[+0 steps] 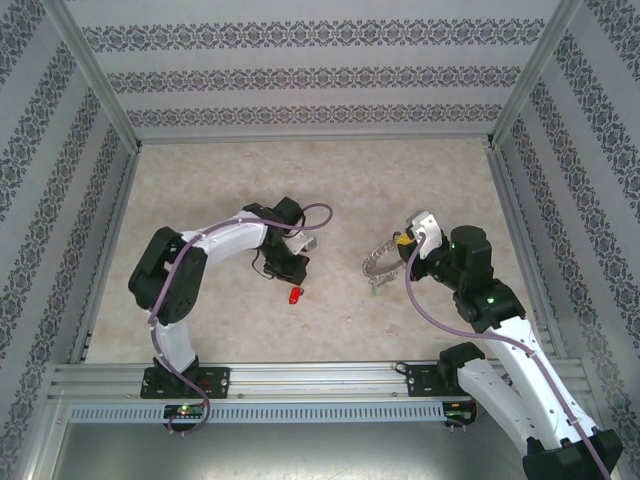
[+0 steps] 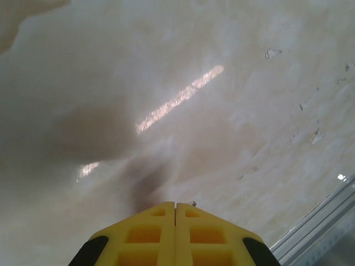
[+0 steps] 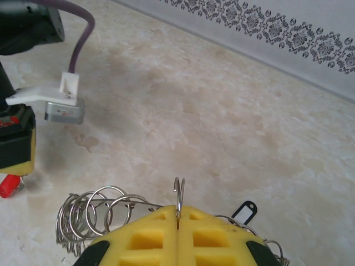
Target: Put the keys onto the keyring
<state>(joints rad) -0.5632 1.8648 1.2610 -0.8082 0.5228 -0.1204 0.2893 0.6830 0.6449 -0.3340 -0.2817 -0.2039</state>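
Right gripper (image 3: pixel 177 215) has its yellow jaws pinched tight on one wire loop of the large grey metal keyring (image 3: pixel 91 213), held up centre-right above the beige marbled table (image 1: pixel 300 180). Left gripper (image 2: pixel 175 206), jaws pressed together, hovers mid-table. A tiny red-headed key (image 1: pixel 296 295) sits right at its tip — held or not, I can't tell.

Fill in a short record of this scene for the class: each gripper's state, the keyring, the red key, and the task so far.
left gripper: shut, tip low over the table
right gripper: shut on one wire loop of the keyring
keyring: other loops fan out beside the right gripper
red key: at the left gripper's tip; whether it is held is unclear
task so far: red key not yet on the keyring
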